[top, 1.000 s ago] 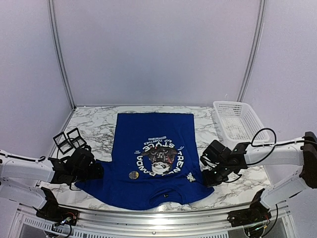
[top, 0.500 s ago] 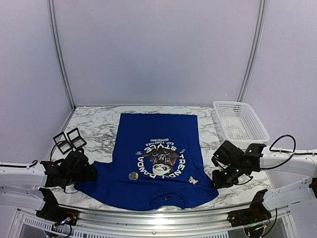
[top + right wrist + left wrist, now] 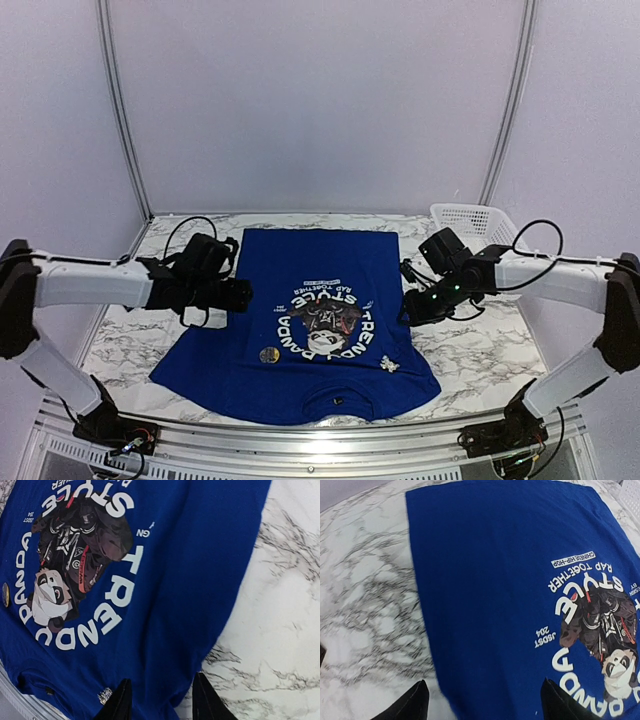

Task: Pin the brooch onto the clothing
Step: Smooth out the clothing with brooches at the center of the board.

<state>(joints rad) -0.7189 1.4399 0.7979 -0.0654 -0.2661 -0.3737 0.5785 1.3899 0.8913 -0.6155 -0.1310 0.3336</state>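
Observation:
The clothing [image 3: 320, 300] is a royal-blue T-shirt lying flat on the marble table, collar toward the near edge, its panda print [image 3: 605, 630] facing up. A small silvery brooch [image 3: 388, 364] rests on the shirt near the collar's right, also seen in the right wrist view [image 3: 105, 695]. A round gold badge [image 3: 268, 353] lies left of the print [image 3: 5, 594]. My left gripper [image 3: 240, 295] [image 3: 485, 705] hovers open over the shirt's left edge. My right gripper [image 3: 408, 305] [image 3: 162, 700] stands open over the shirt's right edge, nothing held.
A white slatted basket [image 3: 480, 228] stands at the back right, partly behind the right arm. Bare marble table [image 3: 470, 350] flanks the shirt on both sides. A metal rail [image 3: 300, 430] runs along the near edge.
Both arms have swung from the shirt's near corners to its sides further back. The right gripper has opened. The shirt still lies just as flat and wide near the collar.

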